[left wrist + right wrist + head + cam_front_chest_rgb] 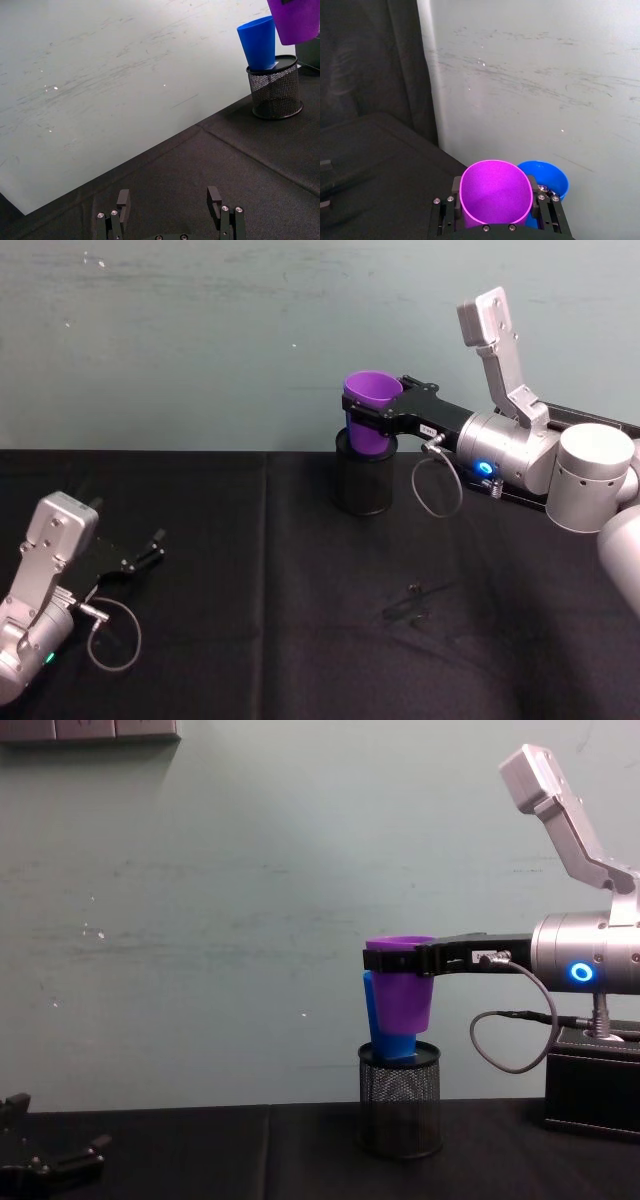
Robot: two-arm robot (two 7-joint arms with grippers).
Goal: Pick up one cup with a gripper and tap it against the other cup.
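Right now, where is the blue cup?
The blue cup stands on the black mesh holder at the back of the table, right of centre, with the purple cup in the right claw close beside it.

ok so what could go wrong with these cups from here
The blue cup stands upright on the mesh holder, so a hard tap from the purple cup may knock it off or tip the holder. The right gripper holds the purple cup near its rim; a knock might twist it loose. The left gripper is parked, open, at the left.
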